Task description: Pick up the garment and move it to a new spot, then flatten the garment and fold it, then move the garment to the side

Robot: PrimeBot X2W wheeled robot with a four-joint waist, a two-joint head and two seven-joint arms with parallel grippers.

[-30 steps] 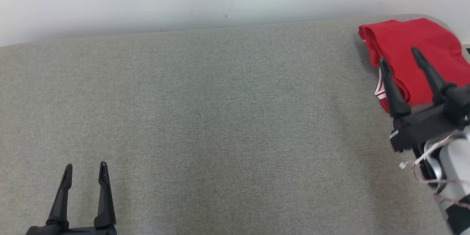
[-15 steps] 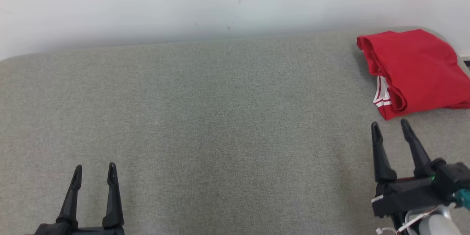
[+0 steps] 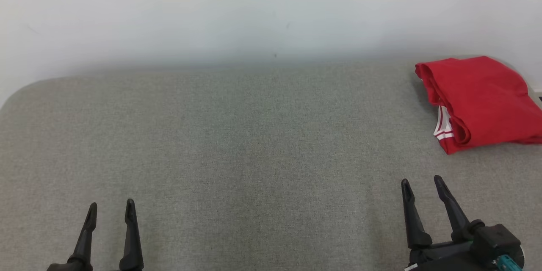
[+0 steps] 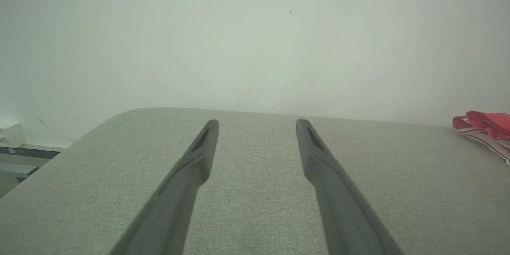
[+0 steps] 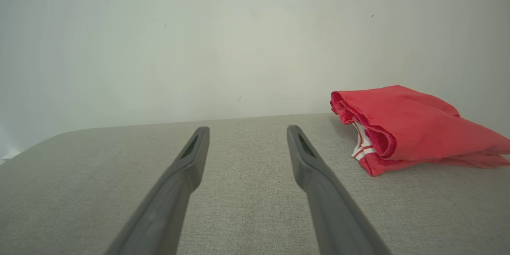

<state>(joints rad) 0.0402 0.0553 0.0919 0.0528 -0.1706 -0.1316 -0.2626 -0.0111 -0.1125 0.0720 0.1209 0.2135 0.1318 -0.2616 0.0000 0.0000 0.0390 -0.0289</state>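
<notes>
Position: the red garment (image 3: 482, 101) lies folded at the far right end of the grey fabric-covered bench (image 3: 254, 144), close to the pale wall (image 3: 254, 8). Its rolled edge and a strip of white-striped trim face left, toward the middle of the bench.

Right side: my right fingers (image 3: 413, 220) are spread apart and hold nothing. They sit at the near right of the bench, tips pointing toward the far edge. The garment is beyond them and slightly to their right, clear of both tips, with a band of bare bench between. In the right wrist view the garment lies to the right of the right-hand finger, not between the two.

Left side: my left fingers (image 3: 131, 233) are likewise spread apart and hold nothing, at the near left of the bench. The garment is well apart from them, across the width of the bench, showing in the left wrist view at the right border.

Contact: neither pair of fingers touches the garment.
</notes>
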